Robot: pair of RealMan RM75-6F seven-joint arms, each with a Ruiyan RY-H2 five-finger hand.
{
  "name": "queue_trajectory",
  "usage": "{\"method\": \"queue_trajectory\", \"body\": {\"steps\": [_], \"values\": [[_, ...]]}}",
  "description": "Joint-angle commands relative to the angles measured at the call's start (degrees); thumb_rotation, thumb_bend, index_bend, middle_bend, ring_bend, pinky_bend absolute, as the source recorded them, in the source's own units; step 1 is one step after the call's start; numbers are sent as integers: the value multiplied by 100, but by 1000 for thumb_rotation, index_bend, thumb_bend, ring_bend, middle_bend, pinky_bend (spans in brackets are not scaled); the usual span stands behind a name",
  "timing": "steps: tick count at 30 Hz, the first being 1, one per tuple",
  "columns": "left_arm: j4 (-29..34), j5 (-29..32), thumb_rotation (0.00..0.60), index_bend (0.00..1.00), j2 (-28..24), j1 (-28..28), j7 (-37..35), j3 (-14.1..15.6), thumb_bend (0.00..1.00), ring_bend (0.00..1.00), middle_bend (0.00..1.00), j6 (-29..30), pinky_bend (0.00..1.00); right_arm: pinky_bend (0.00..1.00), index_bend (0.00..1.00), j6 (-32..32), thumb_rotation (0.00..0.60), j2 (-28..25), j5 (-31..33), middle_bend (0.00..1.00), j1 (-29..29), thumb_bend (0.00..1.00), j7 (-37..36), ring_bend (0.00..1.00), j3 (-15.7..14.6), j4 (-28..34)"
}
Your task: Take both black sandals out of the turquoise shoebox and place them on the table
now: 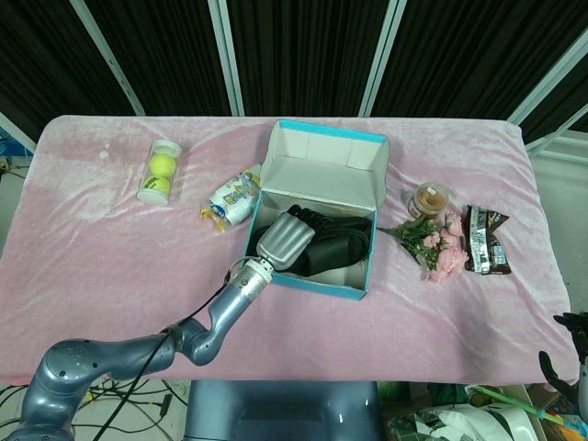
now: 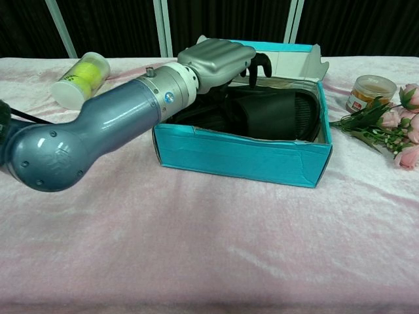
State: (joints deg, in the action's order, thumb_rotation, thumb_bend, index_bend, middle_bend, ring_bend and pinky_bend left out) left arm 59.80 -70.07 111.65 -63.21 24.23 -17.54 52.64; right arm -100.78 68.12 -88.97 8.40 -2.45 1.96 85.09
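The turquoise shoebox (image 1: 312,283) (image 2: 242,157) stands open at the table's middle, its lid upright behind it. Both black sandals (image 1: 342,243) (image 2: 275,111) lie inside, side by side. My left hand (image 1: 286,240) (image 2: 219,57) hovers over the box's left half, palm down. Its dark fingers (image 1: 309,218) (image 2: 258,62) curl down above the sandals near the back wall, and I see nothing in its grasp. The palm hides the sandals' left ends. My right hand (image 1: 571,347) shows only as dark fingertips at the head view's bottom right corner, off the table, holding nothing.
A tube of tennis balls (image 1: 161,172) (image 2: 82,78) and a white packet (image 1: 234,196) lie left of the box. To its right are a small jar (image 1: 429,198) (image 2: 370,91), pink flowers (image 1: 439,246) (image 2: 393,127) and a snack bag (image 1: 484,241). Pink cloth covers the table.
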Motion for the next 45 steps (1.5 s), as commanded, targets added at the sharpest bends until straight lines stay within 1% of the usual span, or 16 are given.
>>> {"method": "queue_trajectory", "body": {"steps": [1,4,5,8,10,12,17,21,23,28,32,35,40,42,45], "values": [[-401,-107,600,279,353,-197,-125,-68,197,332,400,92,381,269,315,-43,600,4,47,266,52,243,-49,198,15,-33],[-796,-349,600,334,631,-303,-425,-32,257,405,463,272,469,269,315,-75,600,7,80,266,98,243,-90,198,28,-62],[-911,-414,600,345,704,-335,-527,-6,273,418,475,284,479,269,315,-81,600,6,86,266,110,243,-98,198,29,-69],[-1150,-678,600,416,865,-404,-860,99,376,497,549,418,559,269,315,-89,600,-1,104,266,138,243,-132,198,39,-75],[-1296,-947,600,453,945,-398,-1111,208,439,542,595,707,609,269,315,-90,600,-6,115,267,149,243,-177,198,50,-80],[-1472,-1197,600,470,1014,-356,-1341,316,468,562,615,1050,631,269,315,-83,600,-12,120,268,155,243,-207,198,58,-86],[-1553,-1517,600,483,966,-180,-1689,498,483,566,624,1560,632,271,315,-64,600,-16,84,268,132,243,-236,198,79,-84],[-1340,-1636,600,483,769,61,-1809,578,461,555,612,1905,573,271,315,-11,600,-14,42,268,98,243,-252,198,81,-75],[-1168,-1628,600,481,639,165,-1794,577,457,551,610,1972,566,271,315,30,600,-17,30,268,76,243,-245,198,81,-71],[-681,-1387,600,479,441,421,-1467,438,456,548,610,2009,569,272,315,68,600,-22,9,268,54,243,-267,198,88,-69],[-528,-1216,600,478,512,571,-1158,252,456,548,611,2223,574,272,315,81,600,-22,25,268,66,242,-314,198,87,-86],[-521,-1199,600,475,638,625,-1233,61,455,548,611,2536,574,272,315,80,600,-18,30,268,77,243,-352,198,88,-110],[-474,-1407,600,468,706,668,-1575,-196,453,544,609,3224,574,272,315,97,600,-13,40,268,78,243,-408,198,96,-151],[-270,-1485,600,464,590,722,-1627,-277,451,539,606,3450,574,272,315,116,600,-11,42,268,69,242,-428,198,101,-170],[208,-1589,600,461,284,882,-1562,-356,448,536,602,3751,574,272,315,156,600,-7,38,268,40,243,-458,199,113,-199]]}}
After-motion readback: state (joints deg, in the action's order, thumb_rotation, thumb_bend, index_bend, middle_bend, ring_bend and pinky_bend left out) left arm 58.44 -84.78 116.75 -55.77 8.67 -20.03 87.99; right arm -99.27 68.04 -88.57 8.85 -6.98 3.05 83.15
